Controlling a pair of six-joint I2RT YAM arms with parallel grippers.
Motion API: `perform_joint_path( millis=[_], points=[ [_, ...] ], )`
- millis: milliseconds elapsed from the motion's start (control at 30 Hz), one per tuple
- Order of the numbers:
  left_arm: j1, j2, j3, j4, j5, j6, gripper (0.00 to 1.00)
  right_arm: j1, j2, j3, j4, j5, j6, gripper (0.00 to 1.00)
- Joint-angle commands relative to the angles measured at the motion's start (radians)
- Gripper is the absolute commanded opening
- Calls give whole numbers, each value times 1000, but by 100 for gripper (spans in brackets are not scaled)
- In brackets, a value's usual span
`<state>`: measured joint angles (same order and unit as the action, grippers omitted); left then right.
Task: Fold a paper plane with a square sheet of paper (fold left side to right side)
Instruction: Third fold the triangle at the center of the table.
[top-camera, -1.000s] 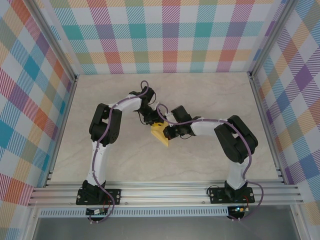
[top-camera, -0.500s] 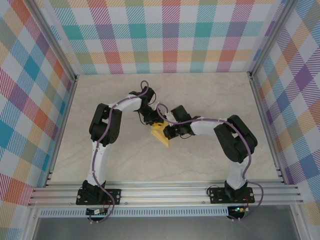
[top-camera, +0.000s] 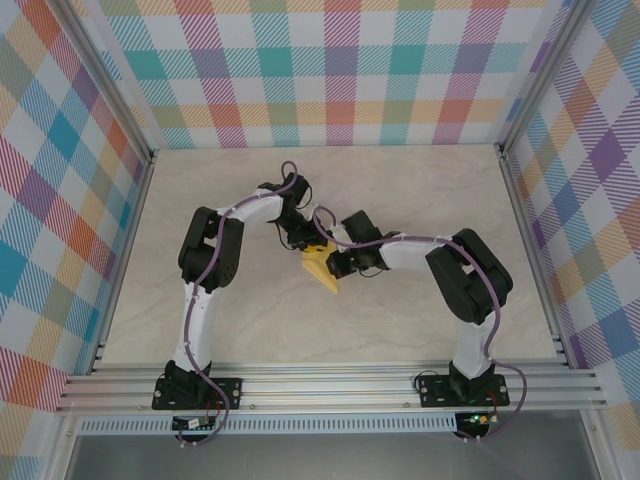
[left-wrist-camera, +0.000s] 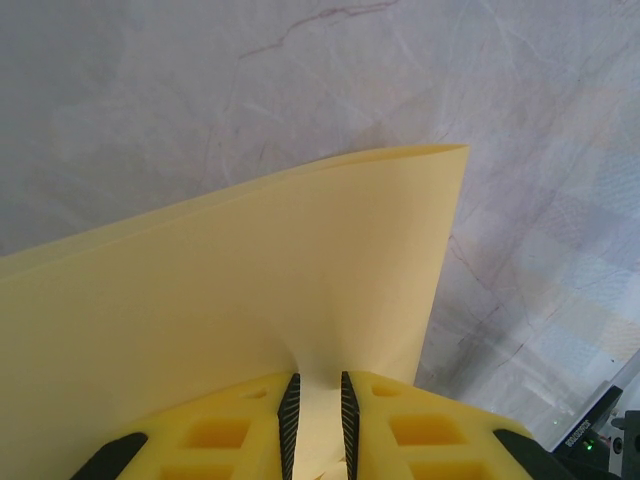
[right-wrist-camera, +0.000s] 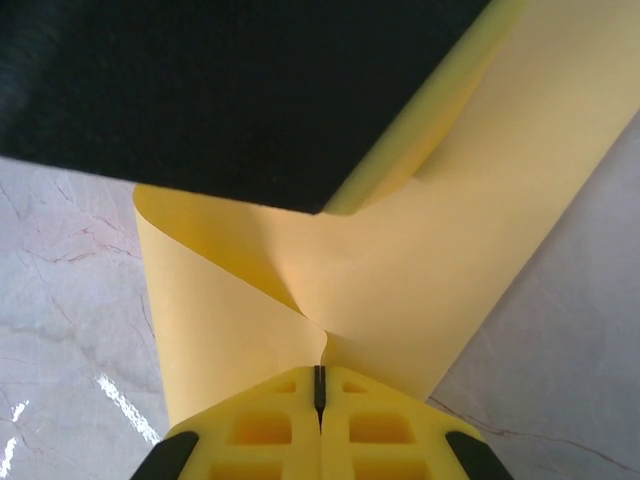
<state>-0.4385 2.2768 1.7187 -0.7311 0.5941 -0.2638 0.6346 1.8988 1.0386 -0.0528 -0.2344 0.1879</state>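
Yellow pads of the right pincer (right-wrist-camera: 319, 388) stand at the bottom of its wrist view, pressed together on a thin edge of the square sheet of paper (right-wrist-camera: 430, 260), which curls softly away from them toward the upper right. At the bottom of the left wrist view the left pincer (left-wrist-camera: 318, 415) is part open and presses down on the sheet, with a strip of paper in the narrow slot between its pads. From there the sheet bends away over the marble surface (left-wrist-camera: 150, 100) without a sharp crease. I judge that both pincers hold it down on the table, with one side already carried over to the other. From above, the sheet sits at the frame centre between the two wrists, and farther up stands the checked wall (top-camera: 340, 60). No brand, label or writing can be read anywhere.
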Motion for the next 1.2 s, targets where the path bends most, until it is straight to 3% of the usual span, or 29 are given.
perform_joint_path(
  millis=[0, 267, 600, 733, 1000, 1167],
  points=[
    [-24, 40, 6, -30, -11, 18, 21, -4, -6, -53, -13, -14, 25, 0],
    [-24, 38, 13, -30, -10, 17, 23, -4, 4, -51, -23, -24, 19, 0],
    [17, 8, 195, -149, 19, 44, 37, -4, 24, -60, -29, -26, 8, 0],
    [49, -12, 215, -162, 15, 38, 38, -4, 25, -60, -29, -27, 7, 0],
    [84, -208, -79, -32, 37, -2, 24, -4, 28, -52, -36, -35, -4, 0],
    [83, -293, -246, 118, 162, -94, 20, -3, 28, -50, -35, -37, -7, 0]
  ],
)
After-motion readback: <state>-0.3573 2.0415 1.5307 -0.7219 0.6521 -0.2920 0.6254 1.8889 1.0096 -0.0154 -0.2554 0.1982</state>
